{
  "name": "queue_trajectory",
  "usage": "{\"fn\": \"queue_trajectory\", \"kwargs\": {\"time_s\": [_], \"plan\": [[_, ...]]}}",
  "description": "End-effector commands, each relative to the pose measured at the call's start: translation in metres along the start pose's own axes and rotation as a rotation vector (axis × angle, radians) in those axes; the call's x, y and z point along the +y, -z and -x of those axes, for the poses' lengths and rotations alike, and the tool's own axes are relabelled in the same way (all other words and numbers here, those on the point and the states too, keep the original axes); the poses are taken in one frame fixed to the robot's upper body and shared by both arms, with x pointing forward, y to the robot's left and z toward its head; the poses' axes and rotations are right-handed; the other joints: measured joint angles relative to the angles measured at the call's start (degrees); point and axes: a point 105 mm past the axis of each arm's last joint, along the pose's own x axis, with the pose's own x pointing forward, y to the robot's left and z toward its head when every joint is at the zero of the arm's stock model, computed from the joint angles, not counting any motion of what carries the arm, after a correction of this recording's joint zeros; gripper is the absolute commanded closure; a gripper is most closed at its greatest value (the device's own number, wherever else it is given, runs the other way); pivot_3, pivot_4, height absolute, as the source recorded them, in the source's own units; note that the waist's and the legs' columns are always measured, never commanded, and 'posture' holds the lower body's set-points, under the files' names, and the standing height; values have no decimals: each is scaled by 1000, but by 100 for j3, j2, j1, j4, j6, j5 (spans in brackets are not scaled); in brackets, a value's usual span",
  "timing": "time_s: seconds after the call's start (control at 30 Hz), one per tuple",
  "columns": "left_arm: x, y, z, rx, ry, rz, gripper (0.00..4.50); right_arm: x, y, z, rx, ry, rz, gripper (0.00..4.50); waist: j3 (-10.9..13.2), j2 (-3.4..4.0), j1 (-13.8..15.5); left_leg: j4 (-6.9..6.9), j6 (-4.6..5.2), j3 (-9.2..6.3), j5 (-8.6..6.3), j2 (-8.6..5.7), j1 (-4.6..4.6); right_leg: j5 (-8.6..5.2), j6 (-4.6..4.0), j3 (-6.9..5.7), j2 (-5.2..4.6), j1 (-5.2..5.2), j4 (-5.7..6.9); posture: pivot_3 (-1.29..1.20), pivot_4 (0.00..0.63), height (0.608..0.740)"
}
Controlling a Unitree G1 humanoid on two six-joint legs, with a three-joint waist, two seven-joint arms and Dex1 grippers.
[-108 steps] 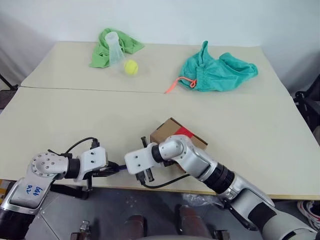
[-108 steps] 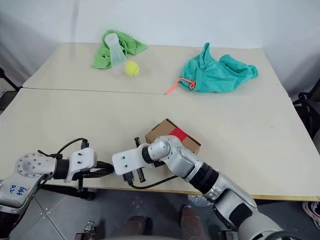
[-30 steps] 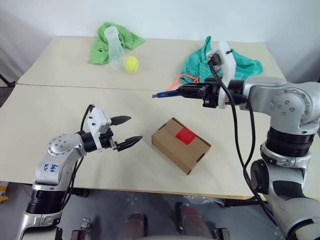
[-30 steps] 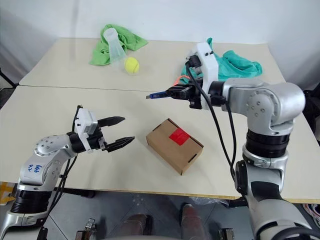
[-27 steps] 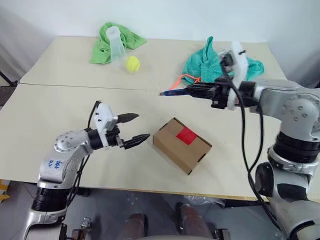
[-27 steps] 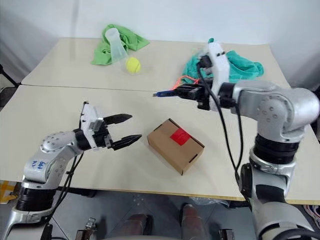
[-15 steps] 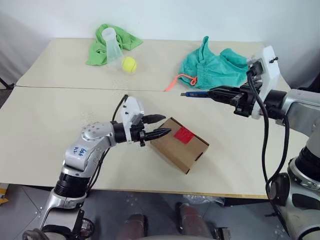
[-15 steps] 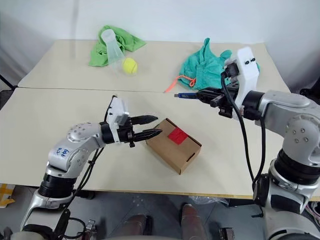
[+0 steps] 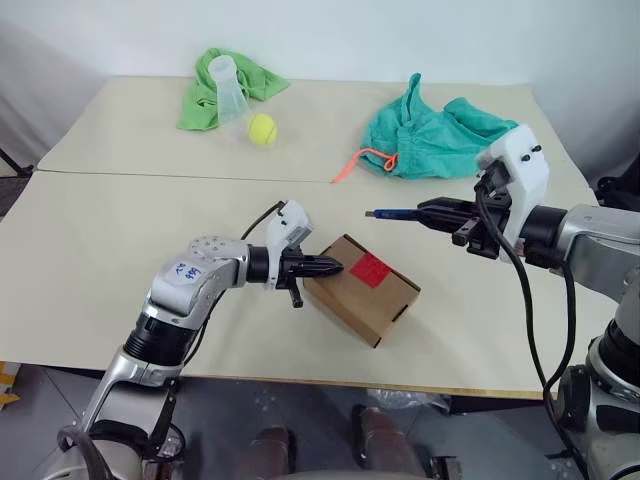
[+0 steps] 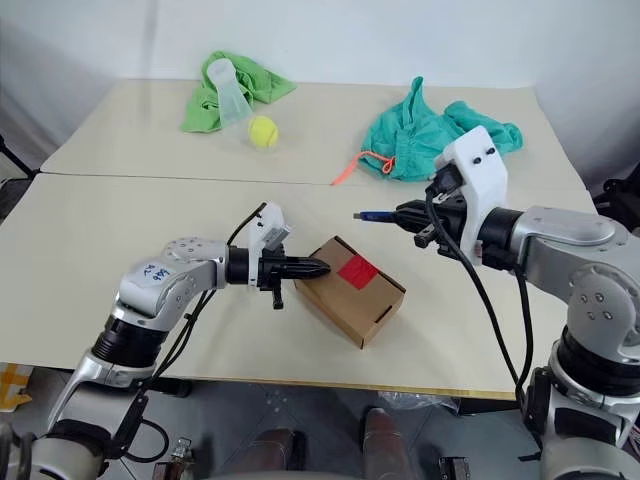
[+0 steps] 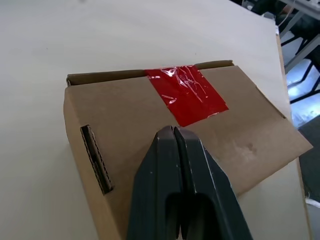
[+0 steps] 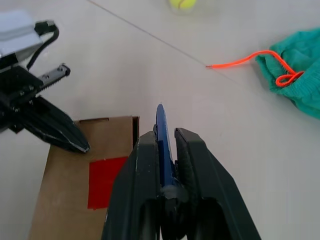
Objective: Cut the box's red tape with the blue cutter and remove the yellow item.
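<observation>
**Left jaws shut at the box, cutter hangs over the table**

I see the table (image 9: 120, 260) with the box (image 9: 362, 290) lying closed near the front edge, red tape (image 9: 369, 267) intact across its lid seam. A second ago my left gripper (image 9: 330, 266) stood just left of the box with its fingers spread wide; now it has swung across to the box's near top corner and the fingers are pressed together, tips at the lid just short of the tape. The left wrist view confirms it: both fingers closed over the cardboard, nothing between them.

My right gripper (image 10: 425, 217) has pulled back toward the right side. It stays clamped on the cutter (image 10: 378, 215), which points left, in the air beyond the box.

At the back, the teal bag (image 9: 435, 135), green cloth (image 9: 215, 90) and tennis ball (image 9: 262, 128) lie as before.
</observation>
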Motion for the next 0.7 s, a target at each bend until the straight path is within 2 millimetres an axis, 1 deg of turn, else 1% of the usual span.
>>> {"fn": "queue_trajectory", "kwargs": {"time_s": [0.03, 0.27, 0.7], "plan": [[-2, -2, -2, 41, 15, -10, 4464, 7, -4, 2, -11, -11, 53, 4312, 0, 0, 4, 0, -2, 0, 1, 0, 0, 0, 0, 0, 0, 0, 0, 0, 150, 740], [-2, 0, -7, 87, 24, -9, 4464, 12, 1, -2, 9, -40, 63, 4312, 0, 0, 20, 0, -6, 0, 4, -2, 0, 0, 0, 0, -1, 0, 0, 0, 150, 740], [-3, 0, -9, 94, 27, -15, 4464, 16, 6, -6, 14, -67, 55, 4312, 0, 0, 25, 1, -5, 0, 4, -5, 0, 0, 0, 1, -2, 1, 0, 0, 150, 740]]}}
